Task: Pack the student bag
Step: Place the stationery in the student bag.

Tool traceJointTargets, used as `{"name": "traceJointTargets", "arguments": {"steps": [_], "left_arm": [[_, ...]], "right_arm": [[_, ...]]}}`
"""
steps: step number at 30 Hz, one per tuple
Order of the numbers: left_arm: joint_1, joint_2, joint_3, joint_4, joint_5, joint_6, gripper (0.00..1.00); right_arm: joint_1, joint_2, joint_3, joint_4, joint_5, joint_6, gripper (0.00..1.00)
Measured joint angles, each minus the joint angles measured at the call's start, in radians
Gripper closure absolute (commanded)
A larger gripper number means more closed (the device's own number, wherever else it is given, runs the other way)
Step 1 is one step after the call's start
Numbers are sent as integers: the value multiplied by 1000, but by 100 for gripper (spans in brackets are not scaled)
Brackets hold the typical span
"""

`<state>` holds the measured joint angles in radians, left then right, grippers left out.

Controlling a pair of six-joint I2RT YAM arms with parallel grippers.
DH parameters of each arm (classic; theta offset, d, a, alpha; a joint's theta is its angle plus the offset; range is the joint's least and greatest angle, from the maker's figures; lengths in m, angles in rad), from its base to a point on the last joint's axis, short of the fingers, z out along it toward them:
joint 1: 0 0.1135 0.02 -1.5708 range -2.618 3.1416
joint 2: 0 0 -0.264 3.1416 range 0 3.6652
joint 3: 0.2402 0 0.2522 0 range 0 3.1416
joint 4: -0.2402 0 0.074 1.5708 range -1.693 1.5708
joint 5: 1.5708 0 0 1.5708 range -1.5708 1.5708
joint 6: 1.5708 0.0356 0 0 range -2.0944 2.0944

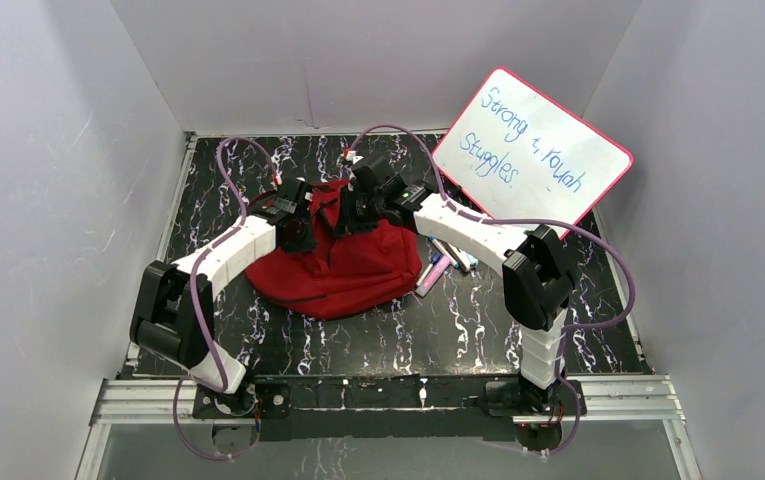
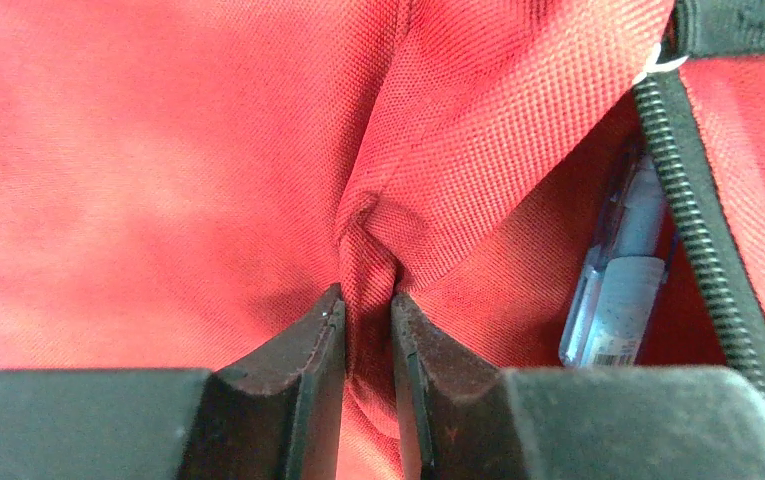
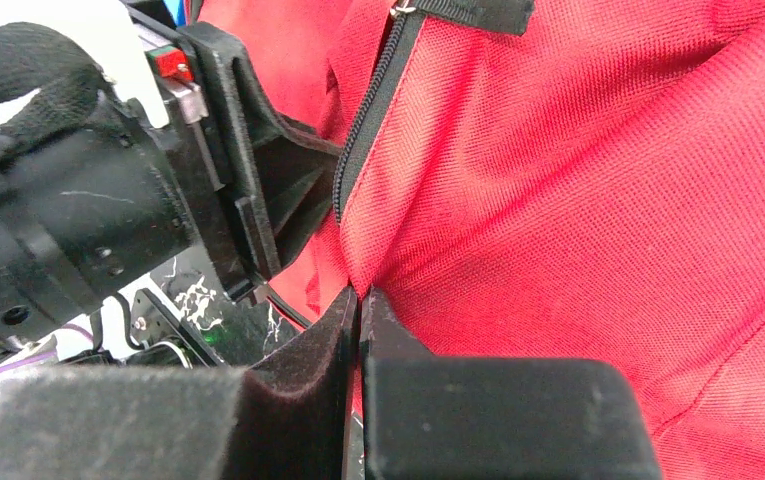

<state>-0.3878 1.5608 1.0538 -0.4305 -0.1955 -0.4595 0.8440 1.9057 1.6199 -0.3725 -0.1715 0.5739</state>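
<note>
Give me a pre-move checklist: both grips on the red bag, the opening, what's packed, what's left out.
1. Grip, left gripper: a fold of the student bag is pinched between its fingers. Ok.
2. Grip, right gripper: bag fabric beside the zipper is pinched. Ok.
3. Opening wide enough: the arms cover it from above. Cannot tell.
4. Something packed: a pen shows inside the opening, past the zipper teeth. Ok.
5. Everything packed: loose pens lie on the table right of the bag. Not ok.
6. Free gripper to fetch them: both hold fabric. Not ok.
</note>
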Motion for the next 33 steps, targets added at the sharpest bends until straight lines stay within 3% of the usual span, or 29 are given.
{"name": "traceJointTargets", "arguments": {"steps": [6, 9, 14, 18, 26, 33], "left_arm": [[-2, -5, 58, -63, -53, 48, 80], [-2, -5, 76, -85, -78, 68, 71], [-2, -5, 84, -105, -123, 91, 67], [-2, -5, 84, -114, -146, 101, 68], [-2, -26, 85, -129, -182, 118, 80], [3, -67, 115, -161, -208, 130, 77]], "right_arm": [[-2, 1, -1, 14, -2, 1, 89], [-2, 1, -1, 17, -5, 3, 89], [-3, 1, -7, 18, -9, 3, 89], [-4, 1, -14, 18, -12, 3, 89], [-5, 1, -20, 23, -15, 3, 89], [-6, 1, -31, 26, -15, 4, 82]]}}
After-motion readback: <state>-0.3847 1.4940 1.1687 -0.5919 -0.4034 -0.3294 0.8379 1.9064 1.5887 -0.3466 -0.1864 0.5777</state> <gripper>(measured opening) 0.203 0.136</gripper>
